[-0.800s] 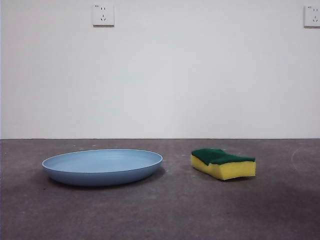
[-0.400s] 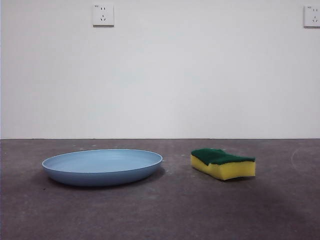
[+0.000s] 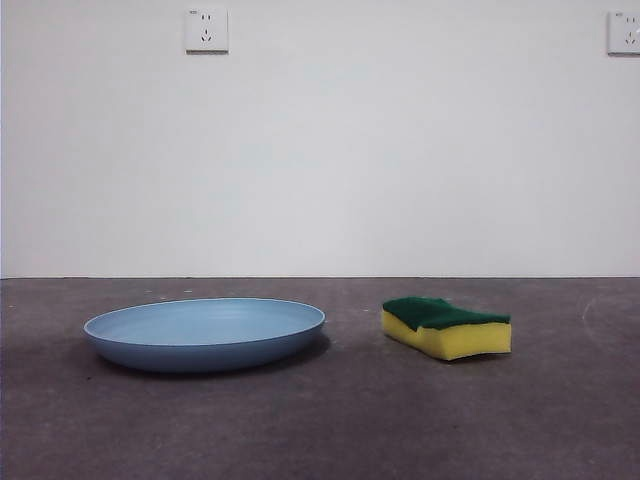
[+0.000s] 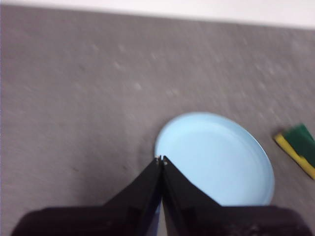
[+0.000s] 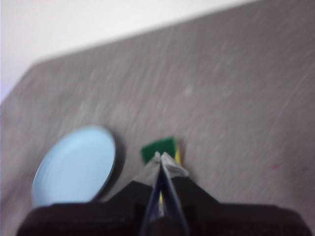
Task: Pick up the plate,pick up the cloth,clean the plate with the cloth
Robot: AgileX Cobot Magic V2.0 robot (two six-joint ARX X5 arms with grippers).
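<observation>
1. Low left of centre in the front view, the plate (image 3: 205,333) lies flat on the table (image 3: 330,430); its shallow rim could slide away from a pinch.
2. Right of centre, apart from it, sits the cloth (image 3: 446,327), a warped sponge likely to tip or squash if gripped off-centre.
3. Neither arm shows there. In the wrist views, the left gripper (image 4: 161,160) and right gripper (image 5: 160,156) have jaws together, and must open before grasping.
</observation>
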